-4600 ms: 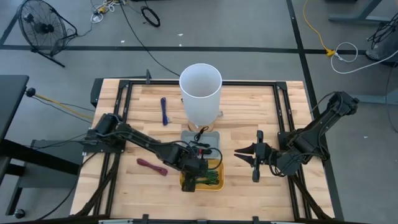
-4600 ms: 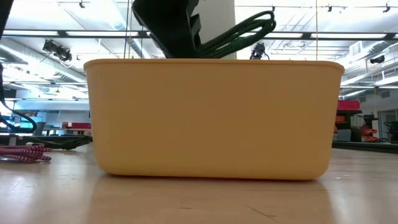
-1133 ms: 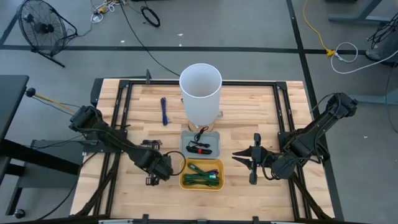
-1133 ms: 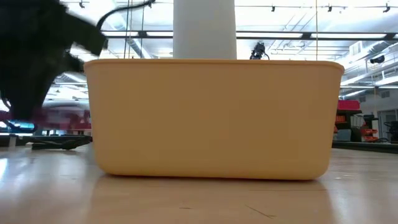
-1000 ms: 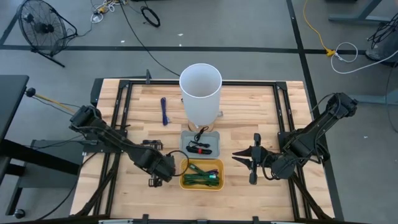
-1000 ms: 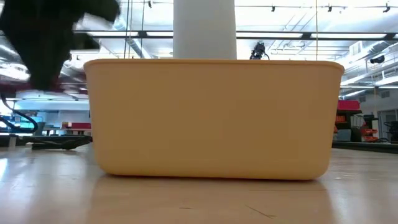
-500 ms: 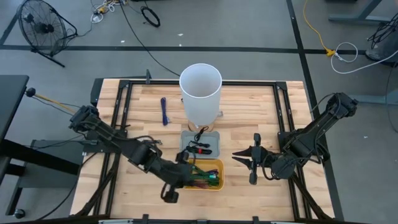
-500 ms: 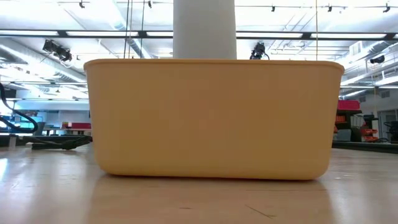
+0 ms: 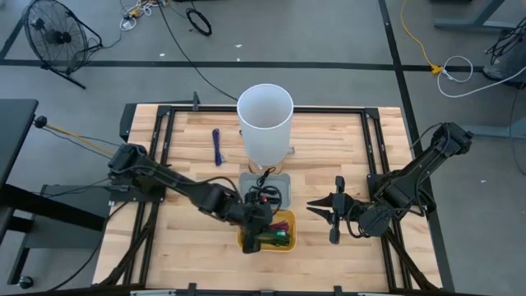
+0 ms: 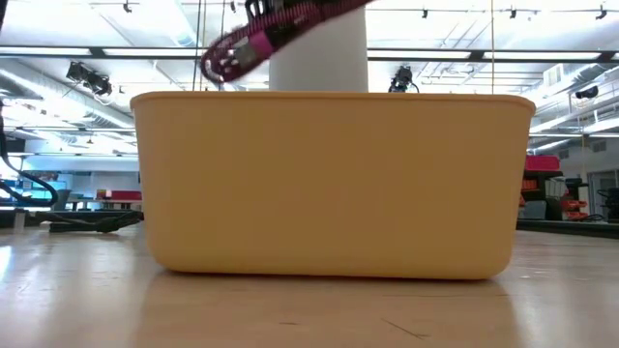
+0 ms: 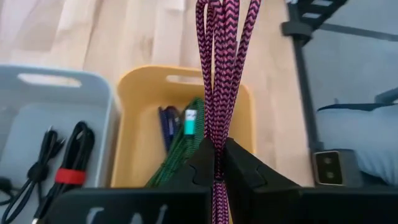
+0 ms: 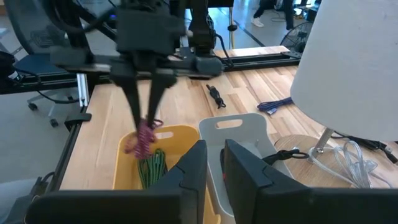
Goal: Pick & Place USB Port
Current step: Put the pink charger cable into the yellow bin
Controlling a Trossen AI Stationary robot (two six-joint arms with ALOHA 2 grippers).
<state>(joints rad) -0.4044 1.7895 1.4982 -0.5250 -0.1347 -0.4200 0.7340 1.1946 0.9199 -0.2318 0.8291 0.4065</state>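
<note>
My left gripper (image 9: pixel 255 227) is above the yellow bin (image 9: pixel 286 244) and is shut on a coiled magenta braided cable (image 11: pixel 217 62). The cable also shows above the bin's rim in the low view (image 10: pixel 242 46) and below the fingers in the right wrist view (image 12: pixel 140 140). A green cable (image 11: pixel 185 142) lies in the bin. My right gripper (image 9: pixel 314 204) waits shut to the right of the bin, above the table. My left gripper pinches the cable bundle (image 11: pixel 217 138) between its two fingers, several strands together. The fingers (image 12: pixel 133 99) point down from above. The bundle hangs below them over the yellow bin, clear of the table; whether its lower end (image 12: pixel 133 149) touches the green cable cannot be told.
A grey tray (image 9: pixel 245 182) with black cables (image 11: pixel 69 155) stands just behind the yellow bin. A tall white cylinder (image 9: pixel 265 123) stands behind the tray. A blue cable (image 9: pixel 217 145) lies just left of the cylinder. Bare wood lies on both sides of the bin.
My left gripper has taken the magenta cable off the table left of the yellow bin, lifted it and carried it a short way to the right. It now stands over the bin, with the cable hanging clear below it.
</note>
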